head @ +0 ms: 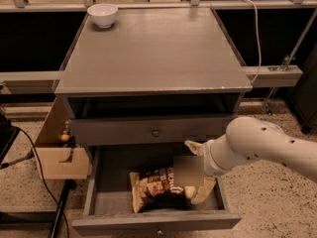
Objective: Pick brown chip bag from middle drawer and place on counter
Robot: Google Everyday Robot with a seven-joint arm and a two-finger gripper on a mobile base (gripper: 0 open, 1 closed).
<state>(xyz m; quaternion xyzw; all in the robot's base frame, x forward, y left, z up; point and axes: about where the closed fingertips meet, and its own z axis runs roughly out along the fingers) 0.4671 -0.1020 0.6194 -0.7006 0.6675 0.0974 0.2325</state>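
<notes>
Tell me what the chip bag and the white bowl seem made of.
The brown chip bag looks like crinkled, shiny plastic film. The bowl is likely glazed ceramic, smooth and white. The gripper is at the bag's right end in the middle drawer.

The brown chip bag [158,185] lies flat in the pulled-out middle drawer [148,221], its right end inside the wide-apart pincer [192,171].

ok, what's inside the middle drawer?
The brown chip bag lies in the middle drawer; the gripper is at its right end, hiding that end and the floor beneath.
</notes>
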